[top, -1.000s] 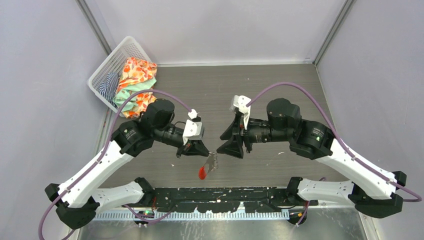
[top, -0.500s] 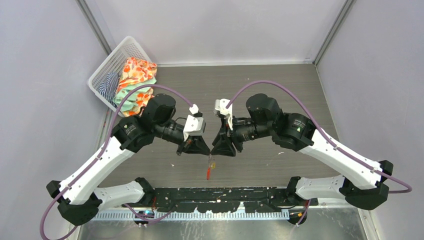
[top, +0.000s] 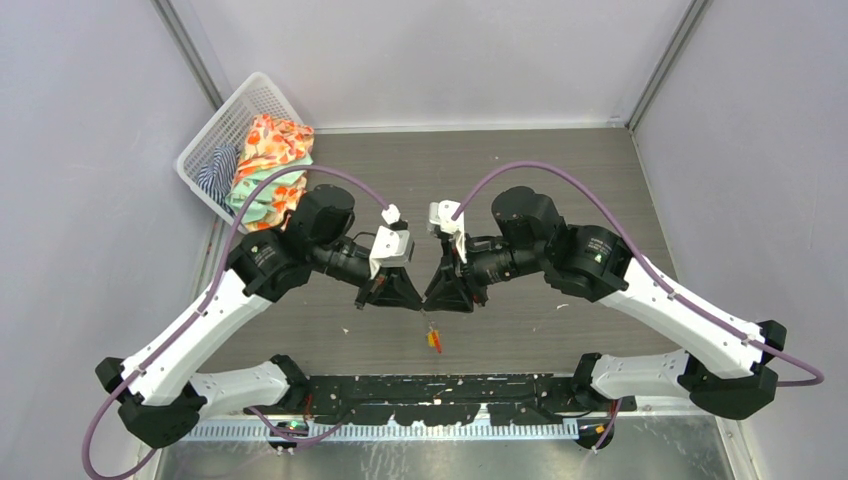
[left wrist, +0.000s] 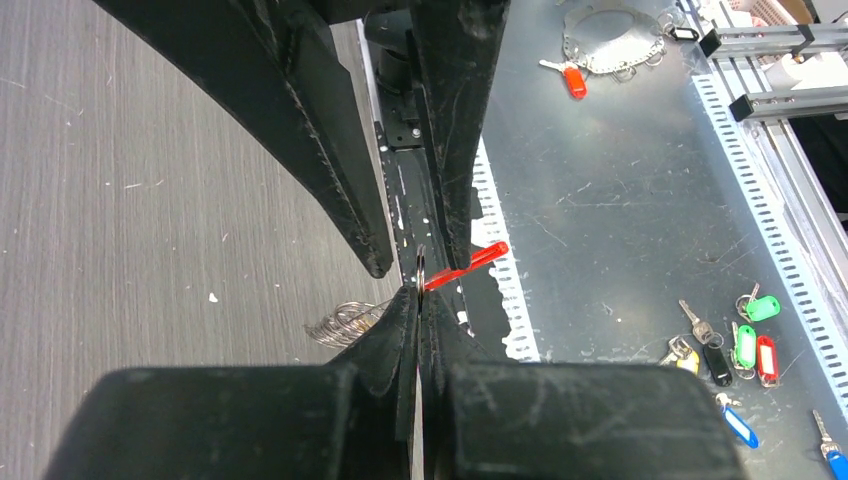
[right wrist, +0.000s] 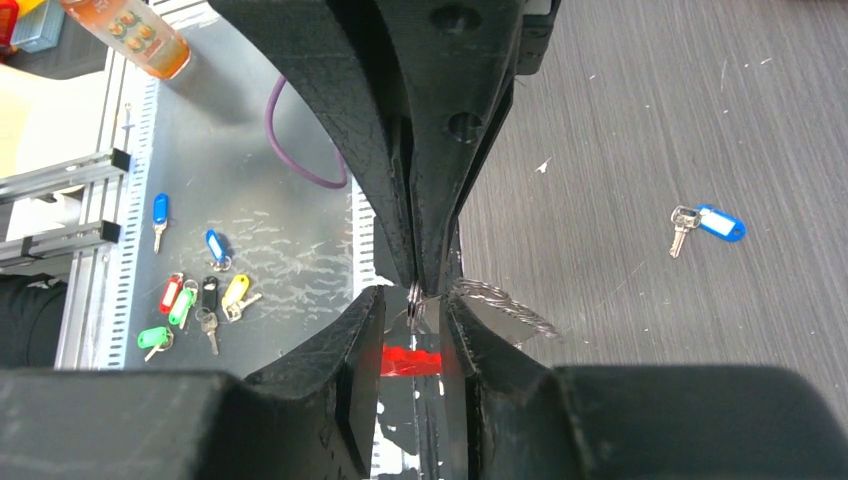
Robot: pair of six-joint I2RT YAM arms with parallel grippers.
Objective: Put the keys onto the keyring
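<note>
The keyring hangs in the air between the two arms, its red oval tag [top: 433,340] dangling below. My left gripper [top: 418,301] is shut on the thin edge of its metal ring [left wrist: 420,268]; the red tag [left wrist: 470,265] and a bunch of silver rings [left wrist: 345,322] stick out to either side. My right gripper [top: 432,301] meets it head-on, jaws apart on either side of the same ring [right wrist: 415,298], with gaps showing and the red tag [right wrist: 410,360] beneath. One key with a blue head [right wrist: 715,222] lies on the wooden table. No other key of the task shows.
A white basket [top: 203,150] with coloured cloths stands at the back left. Several spare tagged keys [right wrist: 200,295] lie on the metal shelf below the table's near edge, also seen as tagged keys [left wrist: 745,340] from the left wrist. An orange bottle [right wrist: 125,35] stands beyond them.
My right arm has swung left until its fingers straddle the ring held by the left gripper, and its jaws have narrowed. The red tag has swung to the right.
</note>
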